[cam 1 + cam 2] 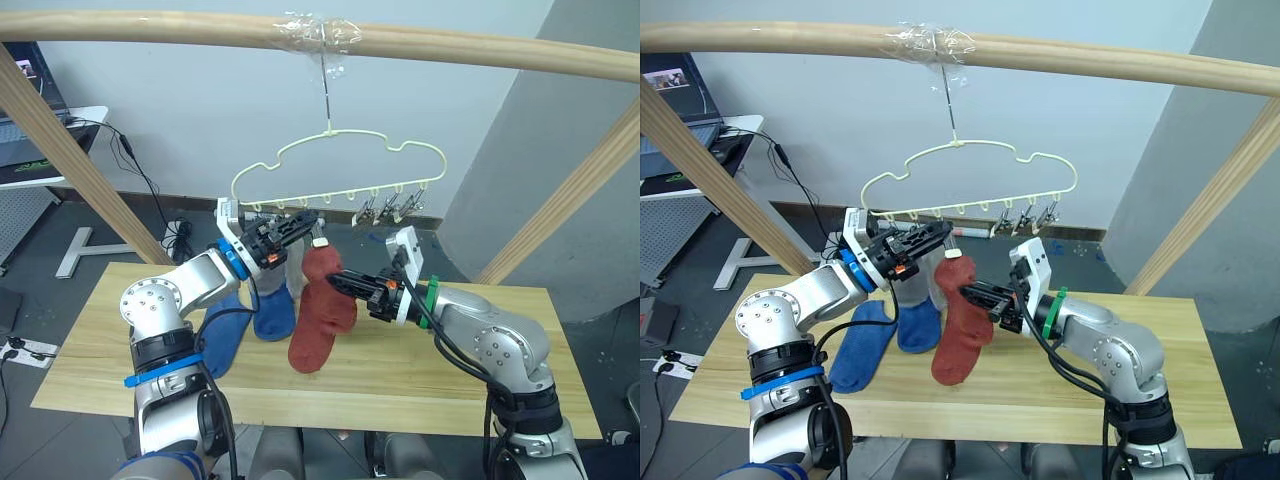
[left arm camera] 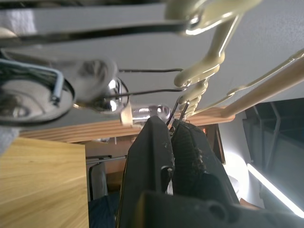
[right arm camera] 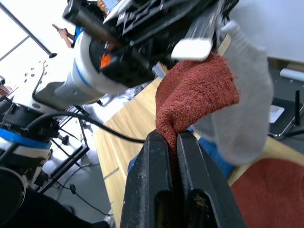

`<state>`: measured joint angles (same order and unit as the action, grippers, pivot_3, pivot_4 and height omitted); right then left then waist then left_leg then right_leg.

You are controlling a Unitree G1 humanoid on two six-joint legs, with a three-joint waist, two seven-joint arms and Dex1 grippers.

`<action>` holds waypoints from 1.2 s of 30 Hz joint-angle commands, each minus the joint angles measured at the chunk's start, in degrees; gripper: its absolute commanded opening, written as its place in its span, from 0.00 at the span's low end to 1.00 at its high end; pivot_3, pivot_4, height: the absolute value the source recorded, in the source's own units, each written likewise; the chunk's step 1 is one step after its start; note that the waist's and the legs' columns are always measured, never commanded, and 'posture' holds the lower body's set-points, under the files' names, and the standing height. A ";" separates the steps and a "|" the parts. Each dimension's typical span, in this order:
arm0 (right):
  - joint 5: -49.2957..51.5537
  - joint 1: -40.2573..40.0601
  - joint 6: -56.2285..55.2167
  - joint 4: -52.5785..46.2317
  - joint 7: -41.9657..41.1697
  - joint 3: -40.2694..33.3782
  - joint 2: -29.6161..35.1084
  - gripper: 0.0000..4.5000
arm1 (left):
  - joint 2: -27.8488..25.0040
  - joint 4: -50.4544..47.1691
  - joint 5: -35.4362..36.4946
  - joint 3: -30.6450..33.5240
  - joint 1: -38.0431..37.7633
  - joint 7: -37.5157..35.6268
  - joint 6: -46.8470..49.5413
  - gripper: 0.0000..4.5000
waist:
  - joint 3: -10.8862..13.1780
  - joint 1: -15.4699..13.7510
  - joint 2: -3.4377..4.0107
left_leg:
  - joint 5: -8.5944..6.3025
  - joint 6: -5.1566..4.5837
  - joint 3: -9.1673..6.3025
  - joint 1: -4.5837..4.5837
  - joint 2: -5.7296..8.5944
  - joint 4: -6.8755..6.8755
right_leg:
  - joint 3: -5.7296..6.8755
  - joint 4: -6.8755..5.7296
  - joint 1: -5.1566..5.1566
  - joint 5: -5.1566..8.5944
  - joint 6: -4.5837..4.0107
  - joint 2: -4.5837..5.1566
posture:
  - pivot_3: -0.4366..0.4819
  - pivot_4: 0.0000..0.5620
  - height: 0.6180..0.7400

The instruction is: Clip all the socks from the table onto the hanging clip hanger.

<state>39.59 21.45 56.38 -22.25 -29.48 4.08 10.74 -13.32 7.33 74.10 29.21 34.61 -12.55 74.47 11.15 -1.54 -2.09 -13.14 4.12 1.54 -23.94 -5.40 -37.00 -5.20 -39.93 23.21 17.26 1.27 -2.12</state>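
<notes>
While right hand pinches rust-red sock, left hand clamped on hanger clip, blue socks on table

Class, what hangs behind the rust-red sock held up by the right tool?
A light grey knit sock hangs behind the rust-red sock; its clip is hidden.
</notes>
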 commanded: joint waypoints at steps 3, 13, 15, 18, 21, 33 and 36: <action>1.08 1.61 -1.93 -0.20 0.76 -1.26 -0.89 0.01 | -0.29 -2.75 3.34 -1.56 -0.68 0.32 0.47 0.01 | 0.00 0.00 0.00 | 0.00 0.00 0.00 -0.01 0.00 0.02 | 0.00 0.04 0.00 0.00 0.00 0.00 | 0.65 0.35 1.00; -0.94 1.17 -3.45 0.33 1.50 0.56 -0.65 0.00 | -3.20 -6.53 -4.07 -7.11 -3.18 -4.06 -6.91 0.50 | 0.01 0.00 0.00 | 0.00 0.01 0.03 -0.02 0.00 0.04 | -0.03 0.06 0.02 0.00 0.00 0.00 | 0.66 0.34 1.00; -2.51 0.87 -4.71 0.90 1.90 1.76 -0.62 0.00 | -5.86 -7.69 -8.48 -10.29 -3.63 -6.30 -8.84 0.63 | 0.01 -0.01 0.01 | 0.00 0.01 0.04 -0.03 0.00 0.05 | -0.03 0.06 0.04 0.00 -0.01 0.00 | 0.68 0.33 1.00; -5.96 0.52 -7.25 2.08 3.00 3.77 -0.33 0.06 | -10.59 -10.35 -14.54 -15.24 -4.37 -9.93 -11.25 0.84 | 0.01 -0.04 0.01 | 0.00 0.02 0.04 -0.02 0.00 0.08 | -0.03 0.06 0.06 0.01 -0.02 -0.01 | 0.69 0.32 1.00; -8.88 -0.32 -9.33 2.85 4.03 4.90 0.13 0.26 | -16.12 -15.69 -20.14 -19.24 -6.33 -14.38 -14.99 0.91 | 0.01 -0.06 0.01 | -0.01 0.03 0.11 -0.03 0.00 0.13 | -0.11 0.11 0.10 0.02 -0.02 0.00 | 0.71 0.32 1.00; -19.04 -9.36 -11.12 -10.15 18.03 0.64 2.12 0.99 | -27.56 -20.31 -28.72 -20.65 -16.33 -36.89 -30.98 0.91 | 0.05 -1.37 0.07 | -0.04 0.06 0.27 -0.18 -0.02 0.30 | -0.20 0.41 0.25 0.05 -0.06 0.03 | 0.72 0.32 1.00; -21.09 -8.94 -10.72 -13.95 22.60 0.44 -0.03 0.99 | -27.66 -21.14 -33.17 -21.58 -19.68 -40.45 -38.70 0.91 | 0.05 -1.34 0.07 | -0.04 0.06 0.29 -0.24 -0.05 0.31 | -0.22 0.41 0.35 0.05 -0.07 0.02 | 0.71 0.32 1.00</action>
<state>19.11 11.93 45.94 -32.39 -9.18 5.37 11.76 -40.39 -11.77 42.90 7.16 15.52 -50.60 40.27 11.20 -2.88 -2.01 -13.18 4.18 1.82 -24.17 -5.46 -36.65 -5.42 -39.53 23.59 17.32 1.18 -2.11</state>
